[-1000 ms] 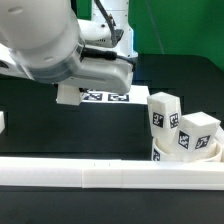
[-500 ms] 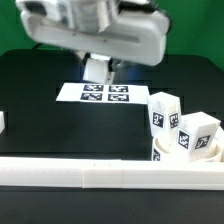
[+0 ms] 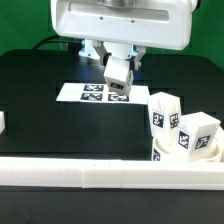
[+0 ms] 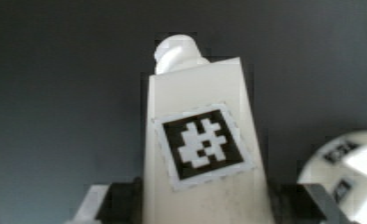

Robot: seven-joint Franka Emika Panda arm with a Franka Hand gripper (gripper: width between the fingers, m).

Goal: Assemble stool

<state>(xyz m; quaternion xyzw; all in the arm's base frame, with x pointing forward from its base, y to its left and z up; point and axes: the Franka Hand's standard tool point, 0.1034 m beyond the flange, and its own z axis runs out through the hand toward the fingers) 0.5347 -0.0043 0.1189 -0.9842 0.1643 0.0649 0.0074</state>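
My gripper (image 3: pixel 119 62) is shut on a white blocky stool leg (image 3: pixel 119 75) with a black-and-white tag and holds it in the air above the marker board (image 3: pixel 103 94). In the wrist view the leg (image 4: pixel 194 130) runs out from between the jaws, a peg at its far end, over the black table. The round white seat (image 3: pixel 186 152) sits at the exterior view's right near the front rail. Two more legs (image 3: pixel 163 112) (image 3: pixel 195 133) stand up from it. A bit of a tagged white part shows at the wrist view's edge (image 4: pixel 343 160).
A long white border rail (image 3: pixel 110 174) runs along the front of the black table. A small white piece (image 3: pixel 2 122) lies at the exterior view's left edge. The arm's large white body (image 3: pixel 120 25) hangs over the back of the table.
The arm has swung from the exterior view's left to the right with the leg in its jaws, moving closer to the seat. The seat and its two legs have not moved.
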